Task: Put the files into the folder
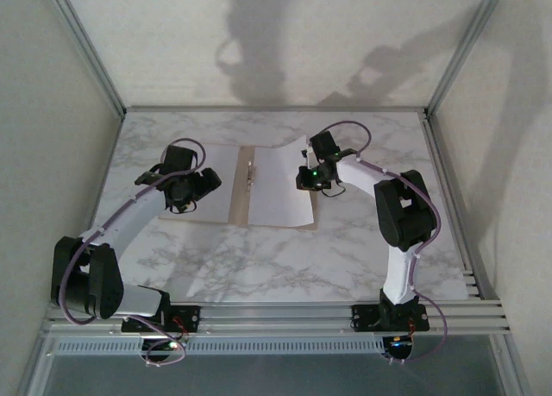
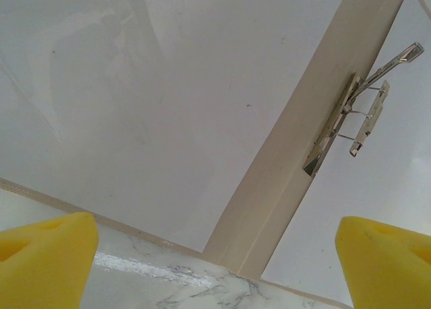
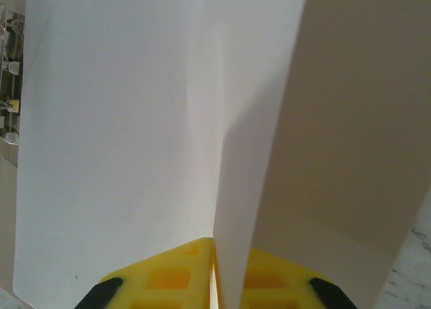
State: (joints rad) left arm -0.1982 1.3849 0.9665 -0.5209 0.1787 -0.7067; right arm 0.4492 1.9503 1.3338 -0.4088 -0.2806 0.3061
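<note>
The tan folder [image 1: 246,189] lies open and flat on the marble, its metal clip [image 2: 357,114] on the spine. White files cover both halves: one sheet [image 1: 220,176] on the left, another [image 1: 280,189] on the right. My right gripper [image 1: 309,179] is at the right sheet's outer edge, and that edge curls up off the tan cover [image 3: 350,120]. Its yellow fingers [image 3: 168,279] are shut on the raised paper edge [image 3: 232,208]. My left gripper [image 1: 185,189] hovers over the left sheet [image 2: 168,87], open wide with nothing between its fingertips [image 2: 40,262].
Grey-veined marble table [image 1: 285,258] extends around the folder, with bare room in front and to both sides. Metal frame posts and white walls close in the back and sides. An aluminium rail [image 1: 276,314] runs along the near edge.
</note>
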